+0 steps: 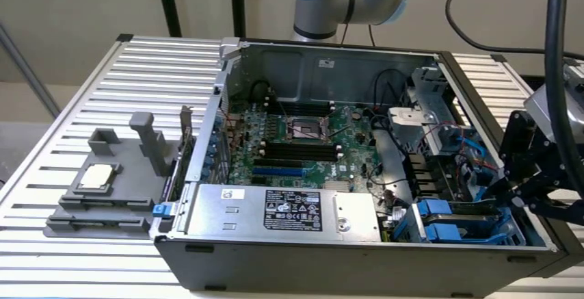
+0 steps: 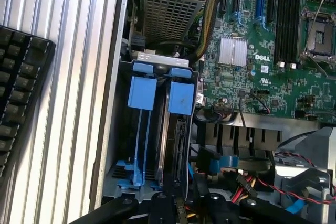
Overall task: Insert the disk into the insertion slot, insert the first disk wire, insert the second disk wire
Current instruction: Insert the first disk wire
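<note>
Hanging low toward the exterior view's right, the black hand (image 1: 524, 200) sits at the edge of the open computer case (image 1: 365, 261), just above the corner that houses the insertion slot (image 1: 461, 220); it is partly open. In the wrist view, dark parts of the hand (image 2: 181, 209) lie close over the slot (image 2: 118, 129), a grey-blue cage with two blue latch tabs side by side. The disk (image 2: 176, 145) stands on edge inside the bay nearer the motherboard (image 2: 273, 51), one blue tab at its end, while the neighbouring bay shows a bare blue rail (image 2: 139, 135). Just beside the cage a blue connector (image 2: 218, 163) and a bundle of red and yellow wires (image 2: 247, 184) lie loose, close to the hand. In the exterior view, a silver box with a black label (image 1: 292, 210) fills the case's near side, and a grey block fixture (image 1: 109, 189) rests on the slatted bench (image 1: 164, 66) toward the exterior view's left.
</note>
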Controlling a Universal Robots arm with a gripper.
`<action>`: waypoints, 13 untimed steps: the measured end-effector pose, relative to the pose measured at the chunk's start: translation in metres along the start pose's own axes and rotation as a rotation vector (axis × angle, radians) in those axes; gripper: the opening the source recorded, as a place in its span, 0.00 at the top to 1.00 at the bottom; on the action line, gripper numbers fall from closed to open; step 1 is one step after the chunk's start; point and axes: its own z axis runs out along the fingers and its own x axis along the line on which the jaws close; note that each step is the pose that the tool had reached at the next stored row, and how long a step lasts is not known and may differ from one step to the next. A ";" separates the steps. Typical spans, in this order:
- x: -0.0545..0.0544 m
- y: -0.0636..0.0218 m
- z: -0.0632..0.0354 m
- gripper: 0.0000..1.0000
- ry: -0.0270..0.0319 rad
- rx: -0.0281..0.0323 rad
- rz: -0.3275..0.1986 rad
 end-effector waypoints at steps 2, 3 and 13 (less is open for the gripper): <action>0.000 0.0000 0.0000 0.82 0.0002 -0.0003 -0.002; 0.000 0.0000 0.0000 0.82 0.0003 -0.0003 -0.002; -0.002 0.0213 0.0013 0.84 0.0005 -0.0010 -0.008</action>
